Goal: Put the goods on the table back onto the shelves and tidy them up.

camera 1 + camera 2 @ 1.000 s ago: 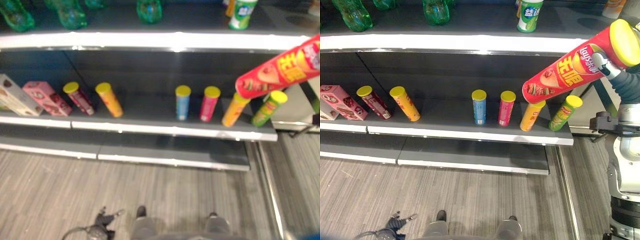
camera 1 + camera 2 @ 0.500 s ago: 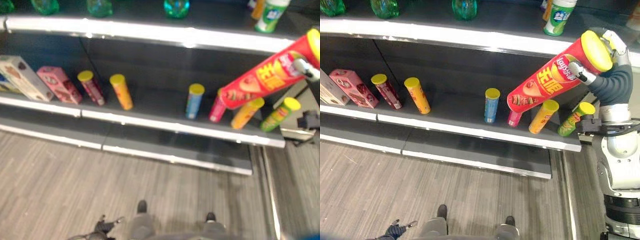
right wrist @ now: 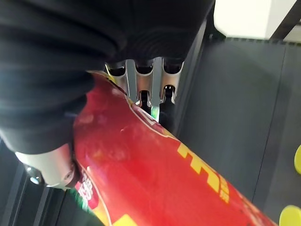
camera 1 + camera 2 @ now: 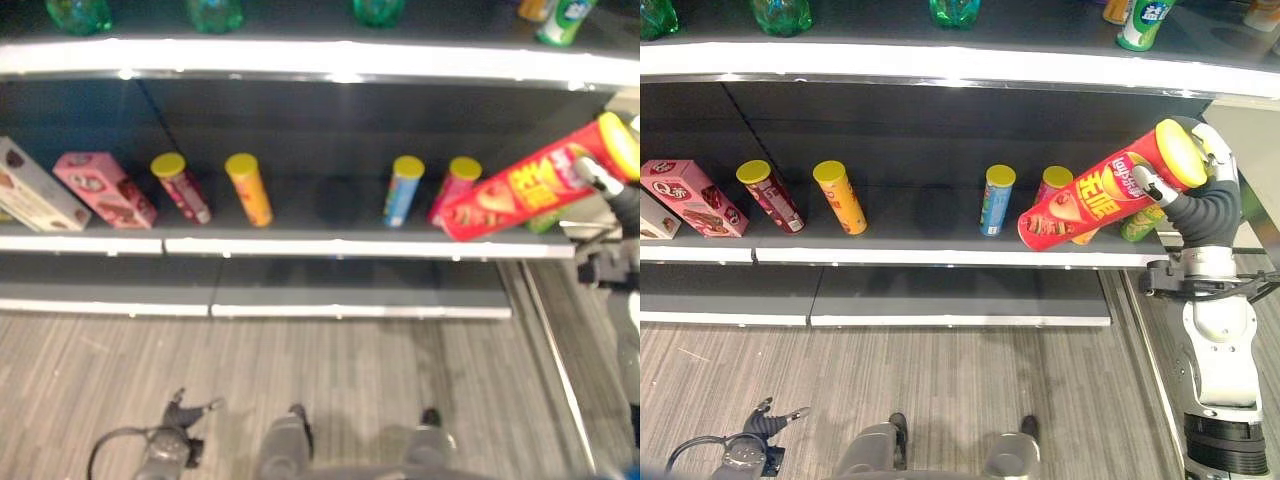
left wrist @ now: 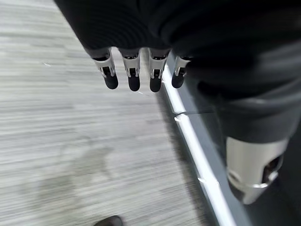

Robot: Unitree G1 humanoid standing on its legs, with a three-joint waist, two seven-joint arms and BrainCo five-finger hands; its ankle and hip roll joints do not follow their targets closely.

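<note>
At the grey metal shelf's [image 4: 940,257] right end, the right hand [image 4: 1195,185] clasped the big red cardboard crisp tube [image 4: 1095,200] near its yellow lid; its long axis slanted base-down toward the shelf. The left hand [image 5: 136,70] hung slack-fingered, empty, over the floor.

The middle shelf [image 4: 940,256] carries what look like six small canisters [image 4: 995,200], two partly hidden behind one large red canister [image 4: 1095,200], plus two boxes [image 4: 105,188]. The top shelf [image 4: 940,62] shows three green bottles [image 4: 781,14].
</note>
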